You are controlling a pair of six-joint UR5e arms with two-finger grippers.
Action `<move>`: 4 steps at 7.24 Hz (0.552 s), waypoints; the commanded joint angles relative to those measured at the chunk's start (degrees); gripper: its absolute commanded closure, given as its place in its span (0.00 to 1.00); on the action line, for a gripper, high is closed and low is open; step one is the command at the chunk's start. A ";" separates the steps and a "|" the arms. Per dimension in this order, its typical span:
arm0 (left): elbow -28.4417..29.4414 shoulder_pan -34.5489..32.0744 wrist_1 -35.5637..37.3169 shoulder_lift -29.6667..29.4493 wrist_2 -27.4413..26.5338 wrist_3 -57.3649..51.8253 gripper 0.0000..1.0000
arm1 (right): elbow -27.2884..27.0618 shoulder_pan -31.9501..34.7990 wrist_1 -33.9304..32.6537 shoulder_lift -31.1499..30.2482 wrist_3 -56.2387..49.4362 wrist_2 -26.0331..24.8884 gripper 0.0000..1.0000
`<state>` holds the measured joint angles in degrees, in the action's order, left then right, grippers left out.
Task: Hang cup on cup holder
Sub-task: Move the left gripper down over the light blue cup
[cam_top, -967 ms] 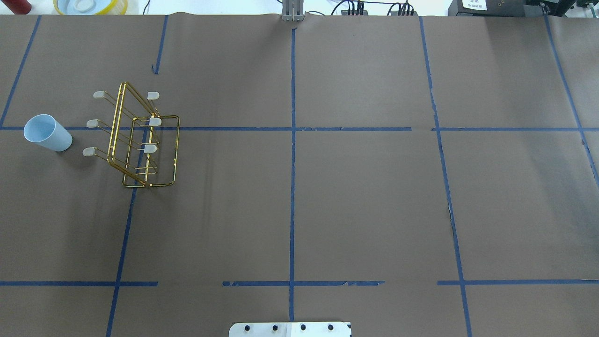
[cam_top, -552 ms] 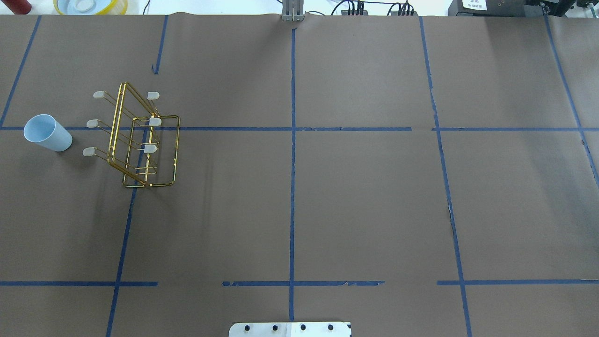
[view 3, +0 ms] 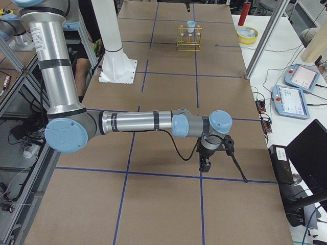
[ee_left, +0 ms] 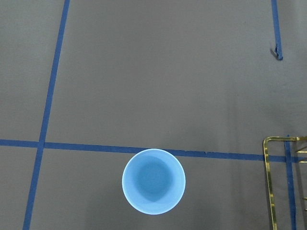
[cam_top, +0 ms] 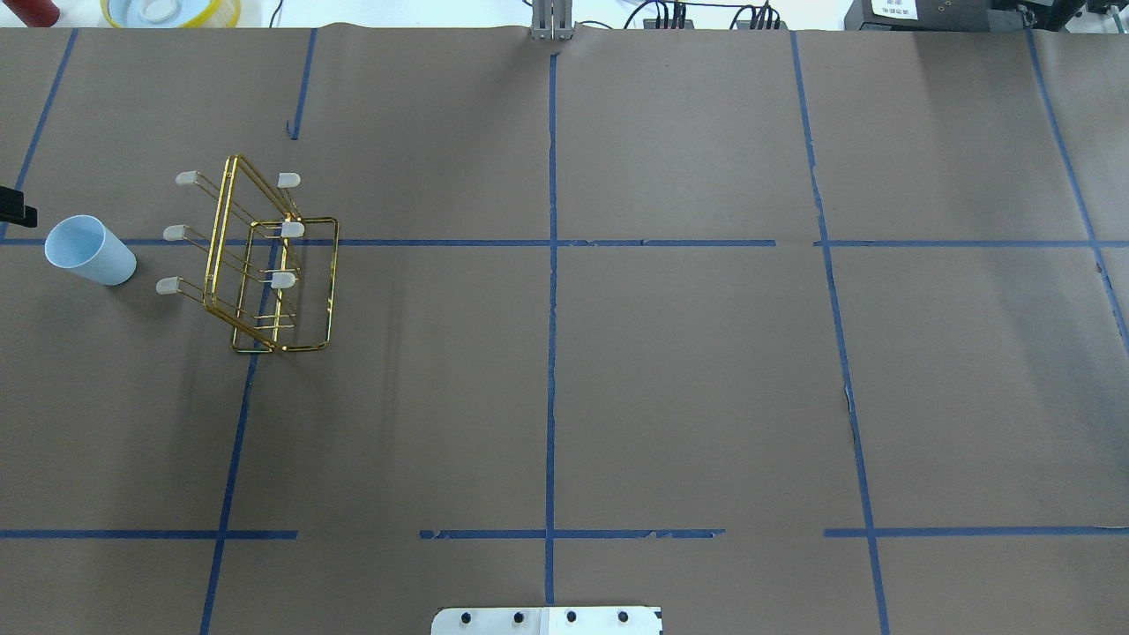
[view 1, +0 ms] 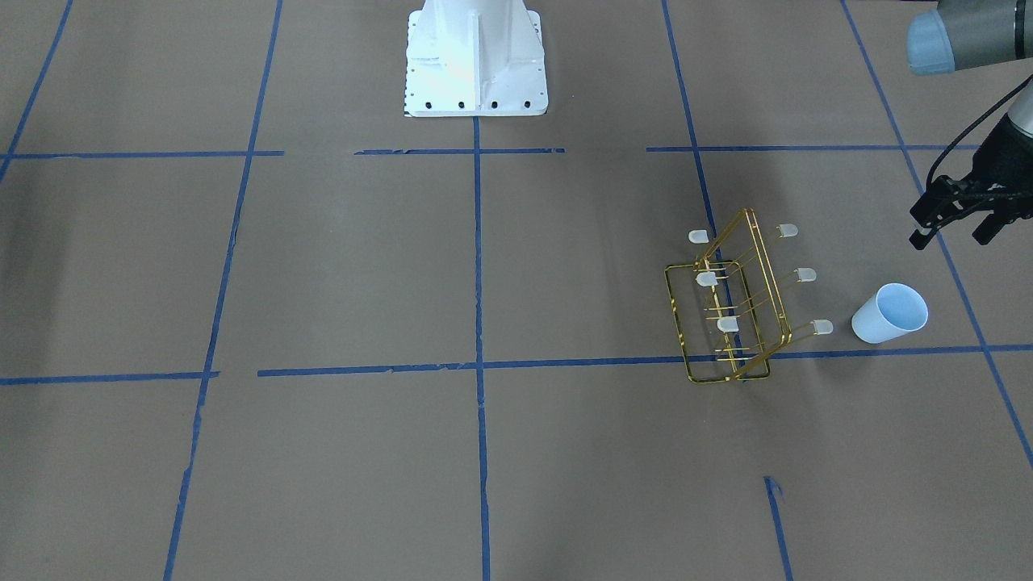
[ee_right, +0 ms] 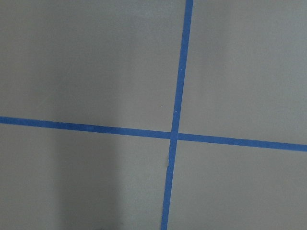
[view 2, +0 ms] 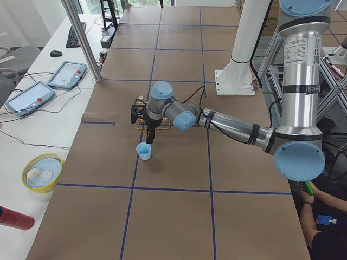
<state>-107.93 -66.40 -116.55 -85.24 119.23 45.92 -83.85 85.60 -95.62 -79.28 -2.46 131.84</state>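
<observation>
The cup [view 1: 890, 315] stands upright on the brown-papered counter [view 1: 339, 266], mouth up and empty, at the robot's far left end. It sits close beside the cup holder [view 1: 729, 324] but apart from it, with the nearest capped prong reaching toward its base without touching. In the overhead view the cup [cam_top: 88, 250] lies on a blue tape line [cam_top: 441, 242], and the cup holder [cam_top: 283, 280] stands just to its right, its gold frame upright on its looped foot and all six prongs bare. The left tool [view 1: 952, 234] hovers above the counter near the cup, on the side away from the rack. Its two black fingers are spread apart with nothing between them, and it touches neither cup nor rack. Only a dark sliver of it enters the overhead view at the left edge. From the left wrist camera the cup [ee_left: 153, 181] is seen straight down its opening, low in the middle of the view, with a corner of the cup holder [ee_left: 268, 184] at the lower right. The right tool [view 3: 206, 159] hangs well above the opposite end of the counter, well apart from both things, above a crossing of tape lines [ee_right: 173, 135]. Whether its fingers are parted or together cannot be told.
</observation>
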 commanded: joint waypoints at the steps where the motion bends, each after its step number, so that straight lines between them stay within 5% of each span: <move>1: 0.26 6.07 -9.70 4.62 -8.78 8.95 0.00 | 0.00 0.00 0.00 0.00 0.00 0.00 0.00; 4: 1.32 14.96 -16.67 6.48 -21.11 22.07 0.00 | 0.00 0.00 0.00 0.00 0.00 0.00 0.00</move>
<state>-106.84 -54.69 -130.48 -79.68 103.00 63.00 -83.85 85.61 -95.63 -79.28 -2.46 131.84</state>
